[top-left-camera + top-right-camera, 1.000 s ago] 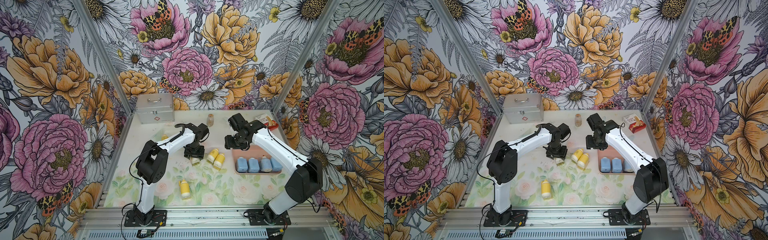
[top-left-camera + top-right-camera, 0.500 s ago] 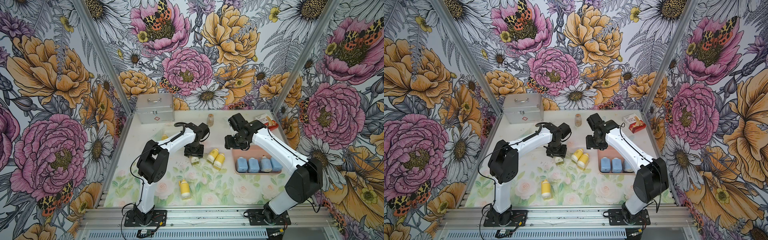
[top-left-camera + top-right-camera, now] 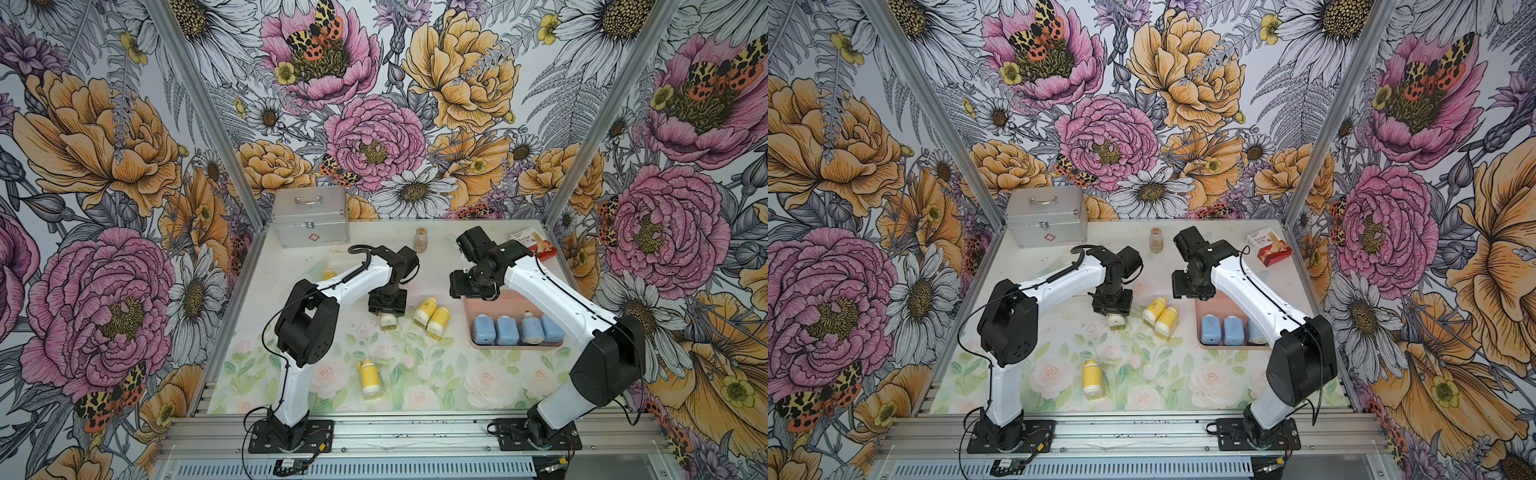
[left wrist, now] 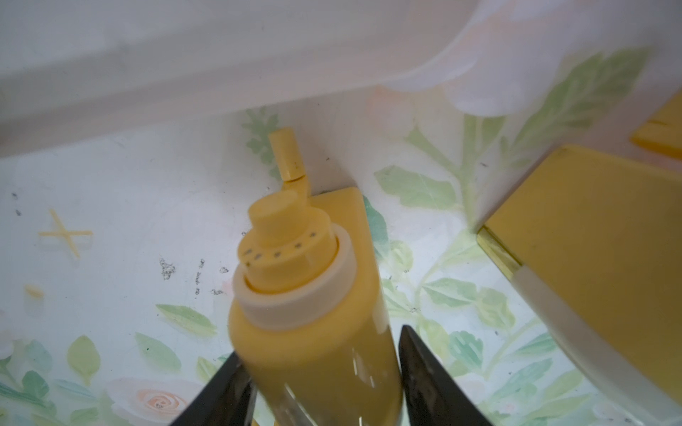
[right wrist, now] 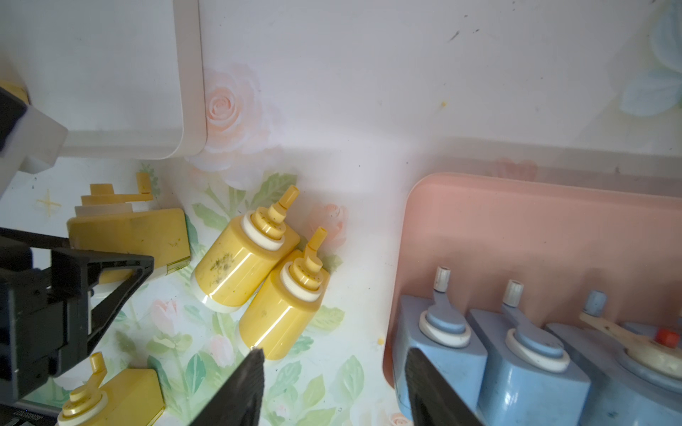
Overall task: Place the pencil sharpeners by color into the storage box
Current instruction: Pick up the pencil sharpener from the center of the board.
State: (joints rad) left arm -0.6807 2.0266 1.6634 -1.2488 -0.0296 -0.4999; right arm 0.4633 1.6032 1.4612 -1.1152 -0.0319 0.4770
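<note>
Left wrist: yellow sharpener between left claw tips

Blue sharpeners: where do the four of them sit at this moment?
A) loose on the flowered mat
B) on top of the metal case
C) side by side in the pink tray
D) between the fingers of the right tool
C: in a top view the four blue sharpeners lie in a row inside the pink tray, within its rim.
</note>
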